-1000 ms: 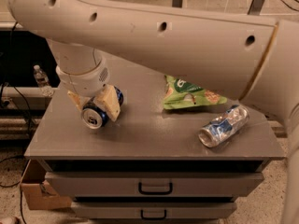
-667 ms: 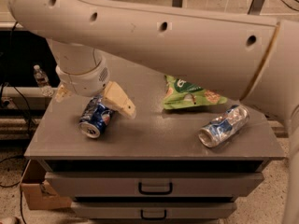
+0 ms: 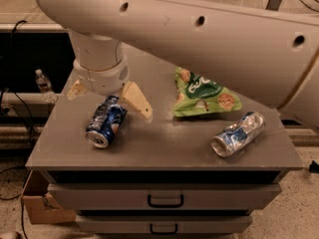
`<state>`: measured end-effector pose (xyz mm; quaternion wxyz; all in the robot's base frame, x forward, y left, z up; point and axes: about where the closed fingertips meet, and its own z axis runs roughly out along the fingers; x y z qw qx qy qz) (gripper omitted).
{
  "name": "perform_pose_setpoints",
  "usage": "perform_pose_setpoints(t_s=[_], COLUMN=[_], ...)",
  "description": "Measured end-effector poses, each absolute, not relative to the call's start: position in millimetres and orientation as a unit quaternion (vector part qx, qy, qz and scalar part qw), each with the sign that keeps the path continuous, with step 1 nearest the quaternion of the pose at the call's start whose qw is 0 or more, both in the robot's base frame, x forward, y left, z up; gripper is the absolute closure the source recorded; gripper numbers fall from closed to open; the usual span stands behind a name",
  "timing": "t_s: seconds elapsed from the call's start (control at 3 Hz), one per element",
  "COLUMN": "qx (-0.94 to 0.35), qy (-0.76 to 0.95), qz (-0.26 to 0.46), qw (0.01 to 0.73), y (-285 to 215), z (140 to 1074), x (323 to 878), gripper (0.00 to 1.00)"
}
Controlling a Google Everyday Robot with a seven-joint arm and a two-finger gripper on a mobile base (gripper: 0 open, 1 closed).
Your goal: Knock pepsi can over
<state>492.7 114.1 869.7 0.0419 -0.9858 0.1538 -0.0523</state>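
Observation:
The pepsi can (image 3: 105,121), dark blue with a silver top, lies on its side on the left part of the grey cabinet top (image 3: 164,146), its top end facing the front edge. My gripper (image 3: 107,97) hangs just behind and above the can. Its two tan fingers are spread wide apart: the right finger (image 3: 137,99) stands beside the can's far end and the left finger (image 3: 76,89) is off to the left. Nothing is held between them. The arm's thick white body fills the upper part of the view.
A green snack bag (image 3: 203,94) lies at the back middle of the cabinet top. A dented silver-and-blue can (image 3: 238,134) lies on its side at the right front. A water bottle (image 3: 44,85) stands on a low ledge left of the cabinet. A cardboard box (image 3: 40,203) sits on the floor.
The gripper let go of the pepsi can, opened its fingers and rose a little. The can now lies free on its side on the cabinet top.

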Motion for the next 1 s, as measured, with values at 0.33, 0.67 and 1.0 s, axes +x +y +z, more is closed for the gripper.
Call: perform_pose_setpoints(t_s=[0.33, 0.67, 1.0], qx=[-0.980, -0.971, -0.960], qy=[0.179, 0.219, 0.261], qz=[-0.057, -0.043, -0.015], qw=[0.065, 0.080, 0.101], y=[89.0, 61.9, 34.6], z=[888.0, 894.1, 883.3], x=[506.4, 520.8, 531.8], gripper=[0.00, 0.00, 0.00])
